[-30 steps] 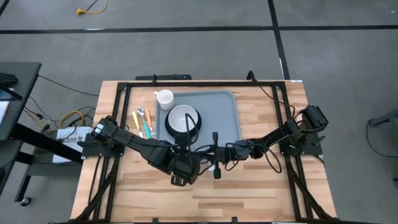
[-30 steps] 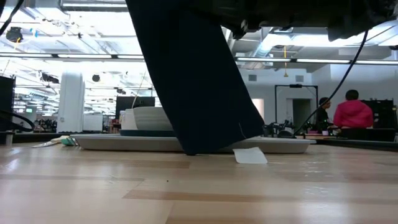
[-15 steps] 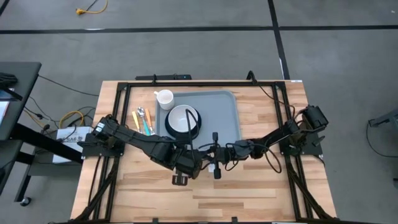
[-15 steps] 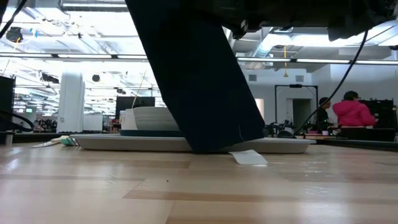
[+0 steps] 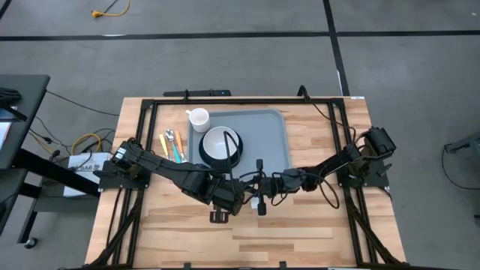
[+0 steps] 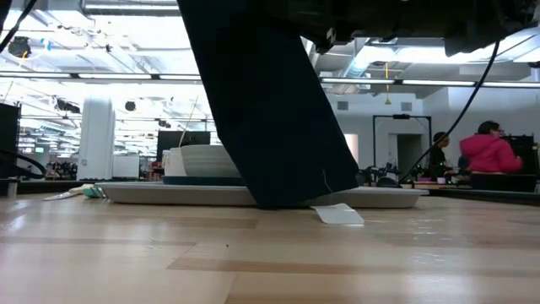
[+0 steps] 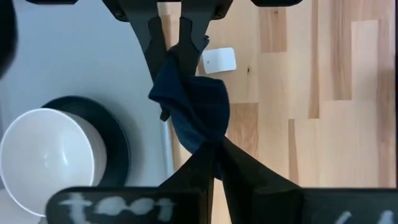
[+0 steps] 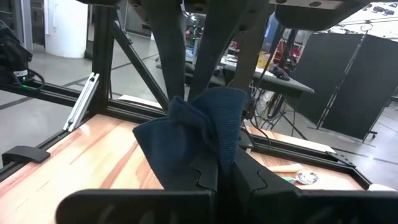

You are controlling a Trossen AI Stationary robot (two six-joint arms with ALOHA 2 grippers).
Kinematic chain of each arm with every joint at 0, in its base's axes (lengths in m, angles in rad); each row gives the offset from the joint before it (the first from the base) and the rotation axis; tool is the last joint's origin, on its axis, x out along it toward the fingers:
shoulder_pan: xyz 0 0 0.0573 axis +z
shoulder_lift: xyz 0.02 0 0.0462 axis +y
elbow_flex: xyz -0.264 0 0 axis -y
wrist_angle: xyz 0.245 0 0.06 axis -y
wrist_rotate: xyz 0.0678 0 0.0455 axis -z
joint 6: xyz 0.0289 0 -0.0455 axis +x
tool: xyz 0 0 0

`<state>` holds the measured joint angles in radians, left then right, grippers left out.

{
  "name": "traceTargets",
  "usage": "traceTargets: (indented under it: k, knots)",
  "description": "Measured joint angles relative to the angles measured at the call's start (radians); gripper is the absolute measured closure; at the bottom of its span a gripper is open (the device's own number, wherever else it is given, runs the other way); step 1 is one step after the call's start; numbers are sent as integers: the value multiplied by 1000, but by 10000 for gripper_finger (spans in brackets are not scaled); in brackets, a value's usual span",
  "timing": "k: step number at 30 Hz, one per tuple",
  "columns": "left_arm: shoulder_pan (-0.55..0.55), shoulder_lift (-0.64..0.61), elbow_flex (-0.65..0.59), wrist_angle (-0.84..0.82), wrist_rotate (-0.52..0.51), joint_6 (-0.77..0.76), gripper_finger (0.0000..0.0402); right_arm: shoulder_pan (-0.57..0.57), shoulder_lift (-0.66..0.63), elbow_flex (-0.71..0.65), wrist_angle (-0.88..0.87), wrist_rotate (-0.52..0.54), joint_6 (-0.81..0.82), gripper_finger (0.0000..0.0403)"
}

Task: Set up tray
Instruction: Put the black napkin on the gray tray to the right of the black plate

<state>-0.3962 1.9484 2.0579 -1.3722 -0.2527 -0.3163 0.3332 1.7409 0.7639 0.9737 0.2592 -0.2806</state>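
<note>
Both pinched shut on one dark navy napkin [image 7: 193, 115], left hand [image 7: 214, 163] and right hand [image 8: 222, 163], just beyond the near edge of the grey-blue tray [image 5: 270, 139], flat on the wooden surface [image 5: 315, 225], bowl [image 5: 219, 142] inside.

I see the tray [image 5: 262, 139] at the table's [image 5: 315, 225] far middle, with the plate [image 5: 222, 148] on its left part and the bowl [image 5: 219, 142] on that plate. The cup [image 5: 199, 118] stands in the tray's far left corner, and the cutlery [image 5: 173, 145] lies left of the tray. Both my grippers meet just before the tray's near edge, the left gripper [image 5: 241, 193] left of the right gripper [image 5: 259, 186], the napkin [image 7: 194, 112] pinched between them above the table, and a small tag [image 6: 337, 214] lies on the wood there
</note>
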Motion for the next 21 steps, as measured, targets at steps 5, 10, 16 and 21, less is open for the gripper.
traceTargets:
  k: [5, 10, 16, 21]
  knots:
    - [0, 0, 0, -4, -1, 7, 383, 0, 0, 0, 0, 0, 0, 402]
    - [-3, 0, 0, -6, 9, 6, 331, 0, 0, 0, 0, 0, 0, 402]
    - [-3, 0, 0, -5, -78, 12, 257, 0, 0, 0, 0, 0, 0, 401]
    - [3, 0, 0, -1, -93, -67, 236, 0, 0, 0, 0, 0, 1, 401]
